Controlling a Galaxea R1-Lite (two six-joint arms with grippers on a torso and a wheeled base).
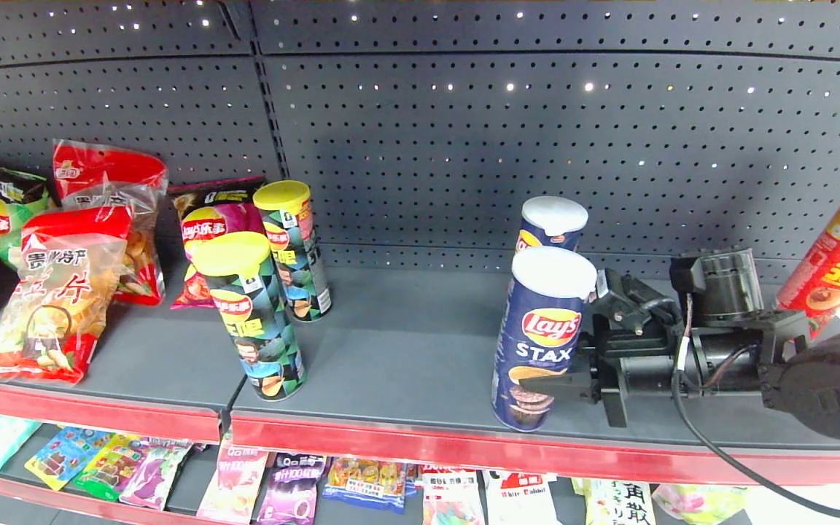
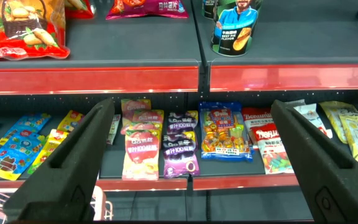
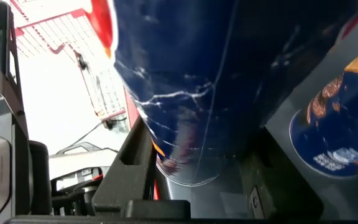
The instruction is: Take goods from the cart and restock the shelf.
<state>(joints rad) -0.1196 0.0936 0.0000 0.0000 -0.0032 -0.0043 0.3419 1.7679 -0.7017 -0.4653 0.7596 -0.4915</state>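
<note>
Right gripper (image 1: 562,383): I see it clamped around the blue can (image 1: 540,335).
Blue can: upright on the shelf (image 1: 405,350) near the front edge, just ahead of a second can (image 1: 551,222).
Left gripper (image 2: 191,186): fingers spread wide, holding nothing, facing the lower shelf (image 2: 253,182).

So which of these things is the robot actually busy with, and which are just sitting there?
Busy with: front blue can, held in the right arm's fingers; the shelf under it.
Just sitting: rear blue can, green cans, red can, snack bags, small packets below; left arm's fingers, open.
</note>
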